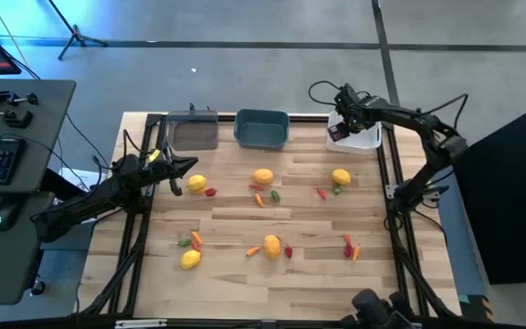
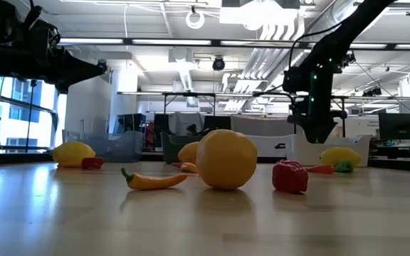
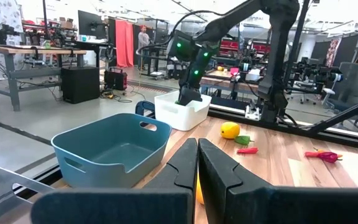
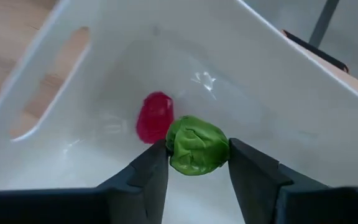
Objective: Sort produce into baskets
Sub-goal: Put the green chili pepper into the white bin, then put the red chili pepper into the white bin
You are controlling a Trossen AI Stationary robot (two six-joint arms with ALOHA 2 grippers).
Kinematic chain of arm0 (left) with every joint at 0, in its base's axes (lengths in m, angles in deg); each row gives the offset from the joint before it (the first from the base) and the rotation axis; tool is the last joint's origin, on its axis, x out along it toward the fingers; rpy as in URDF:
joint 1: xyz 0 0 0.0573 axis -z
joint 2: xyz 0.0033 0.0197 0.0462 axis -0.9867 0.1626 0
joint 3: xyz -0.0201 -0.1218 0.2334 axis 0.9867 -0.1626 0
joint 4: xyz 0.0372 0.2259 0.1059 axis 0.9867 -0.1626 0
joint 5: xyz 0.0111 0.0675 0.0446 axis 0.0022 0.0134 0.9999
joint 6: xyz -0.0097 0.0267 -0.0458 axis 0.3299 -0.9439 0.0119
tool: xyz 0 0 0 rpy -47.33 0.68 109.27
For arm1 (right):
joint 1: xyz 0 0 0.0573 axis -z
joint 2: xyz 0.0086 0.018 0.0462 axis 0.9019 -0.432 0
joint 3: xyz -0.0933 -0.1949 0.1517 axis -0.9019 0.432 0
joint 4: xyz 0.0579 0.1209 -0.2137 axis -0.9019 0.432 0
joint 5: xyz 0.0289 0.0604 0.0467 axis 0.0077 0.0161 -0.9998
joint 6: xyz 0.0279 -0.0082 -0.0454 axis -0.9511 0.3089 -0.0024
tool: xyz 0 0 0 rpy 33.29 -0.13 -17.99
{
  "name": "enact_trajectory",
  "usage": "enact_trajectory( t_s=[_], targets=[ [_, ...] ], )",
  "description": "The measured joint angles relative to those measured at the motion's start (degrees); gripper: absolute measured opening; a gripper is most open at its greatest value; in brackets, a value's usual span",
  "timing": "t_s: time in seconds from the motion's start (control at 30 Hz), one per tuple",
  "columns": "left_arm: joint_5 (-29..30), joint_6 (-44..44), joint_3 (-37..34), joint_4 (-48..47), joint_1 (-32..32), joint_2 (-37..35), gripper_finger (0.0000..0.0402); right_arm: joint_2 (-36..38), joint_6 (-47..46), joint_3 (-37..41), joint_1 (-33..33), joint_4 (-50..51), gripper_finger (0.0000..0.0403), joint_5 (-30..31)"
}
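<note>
Clamped part-way on a green piece (image 4: 197, 145), one finger (image 4: 143, 177) either side, right gripper (image 1: 341, 129) down inside the white bin (image 1: 370, 139) at the table's (image 1: 318, 283) far right corner. Piece looks light, small and lumpy, probably hard toy plastic, so likely to slip or roll; best pinched across its middle, as now. Just beside it, on the bin floor, a red piece (image 4: 155, 117), not touched by the fingers. Seems about ready to drop.

Left gripper (image 1: 177, 175) shut on nothing, fingers (image 3: 182, 163) pressed together, hanging near the table's left edge beside a lemon (image 1: 196, 184). Teal bin (image 1: 261, 127) at the middle of the far edge, clear bin (image 1: 194, 132) at the far left corner; no produce visible in either.

Still loose across the table: four more lemons (image 1: 262, 177), round and smooth, likely to roll, best gripped across the widest part; thin orange chili peppers and small red and green bits, light, best taken at mid-length across the narrow way.
</note>
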Motion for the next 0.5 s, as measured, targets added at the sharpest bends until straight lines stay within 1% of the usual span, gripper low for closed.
enact_trajectory(
  t_s=[0.1,0.2,0.3,0.37,0.5],
  targets=[
    [-0.01,0.0,0.0,0.0,-0.01,-0.01,0.0,-0.02,-0.04,0.0,0.0,-0.28,0.018,1.33],
    [-0.01,0.0,0.0,0.0,-0.01,-0.01,0.0,-0.02,0.03,0.0,0.0,-0.36,0.0212,1.34],
    [-0.01,0.0,0.0,0.0,0.0,0.01,0.0,-0.02,2.88,0.0,-0.04,-0.61,0.0239,1.25],
    [0.01,0.0,0.0,0.0,-0.01,-0.01,0.0,0.0,4.97,0.0,-0.04,-0.5,0.0249,1.3],
    [0.0,0.0,0.0,0.0,0.01,0.0,0.0,0.02,5.39,0.0,-0.04,-0.12,0.0252,1.71]
  ],
)
